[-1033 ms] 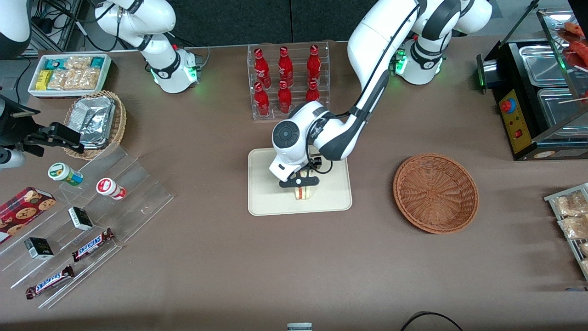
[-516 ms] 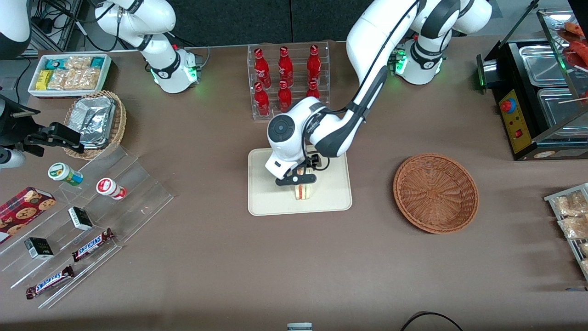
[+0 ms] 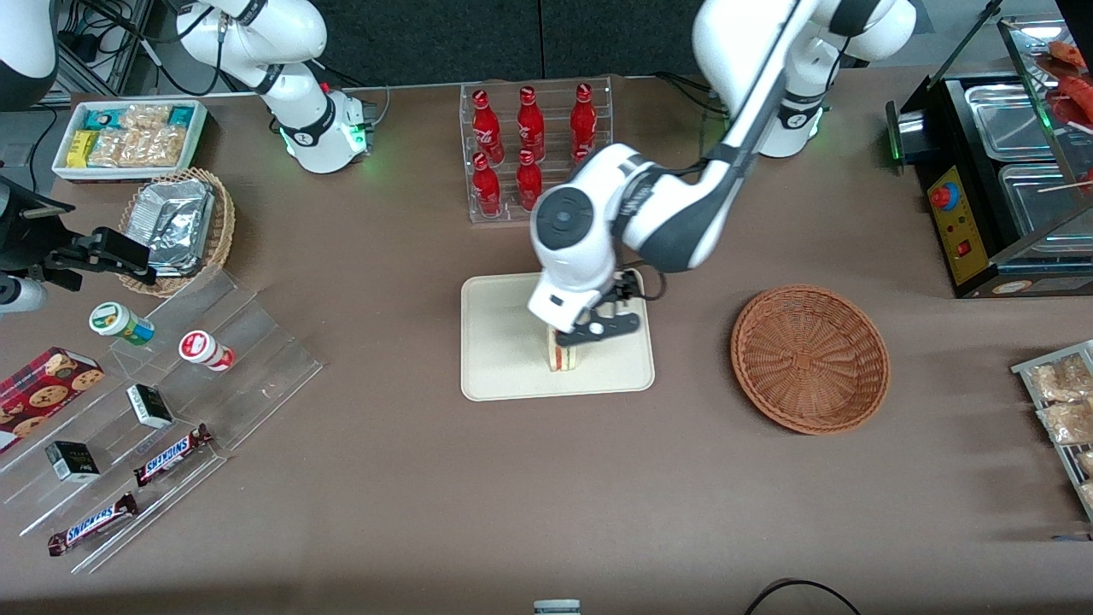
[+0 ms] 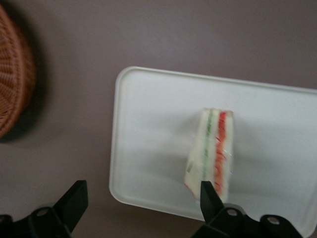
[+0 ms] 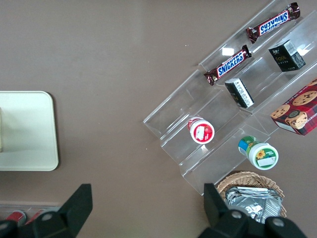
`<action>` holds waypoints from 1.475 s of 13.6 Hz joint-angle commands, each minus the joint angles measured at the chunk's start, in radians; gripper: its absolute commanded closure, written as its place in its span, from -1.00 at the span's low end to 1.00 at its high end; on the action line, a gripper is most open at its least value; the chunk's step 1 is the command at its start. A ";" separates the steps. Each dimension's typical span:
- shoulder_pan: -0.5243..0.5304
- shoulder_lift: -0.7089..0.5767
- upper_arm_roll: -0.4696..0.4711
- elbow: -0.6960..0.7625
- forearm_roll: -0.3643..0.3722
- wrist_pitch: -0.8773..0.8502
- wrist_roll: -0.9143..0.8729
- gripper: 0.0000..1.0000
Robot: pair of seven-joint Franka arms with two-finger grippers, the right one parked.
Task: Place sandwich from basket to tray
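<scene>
The sandwich stands on its edge on the cream tray, its red and green filling facing the front camera. It also shows in the left wrist view, where the sandwich rests on the tray. My left gripper hovers above the tray, open, high above the sandwich and slightly toward the basket, with nothing between its fingers. One fingertip overlaps the sandwich's end in the wrist view. The reddish-brown basket sits empty beside the tray, toward the working arm's end; the basket's rim shows in the wrist view.
A rack of red bottles stands farther from the front camera than the tray. Toward the parked arm's end are an acrylic step shelf with snacks, a tan basket of foil packets and a white snack bin. A food warmer stands at the working arm's end.
The gripper has let go of the sandwich, risen and shifted toward the basket. The sandwich stays on the tray where it was.
</scene>
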 commanded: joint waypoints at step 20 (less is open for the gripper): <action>0.652 -0.546 -0.079 -0.205 -0.014 -0.489 0.832 -1.00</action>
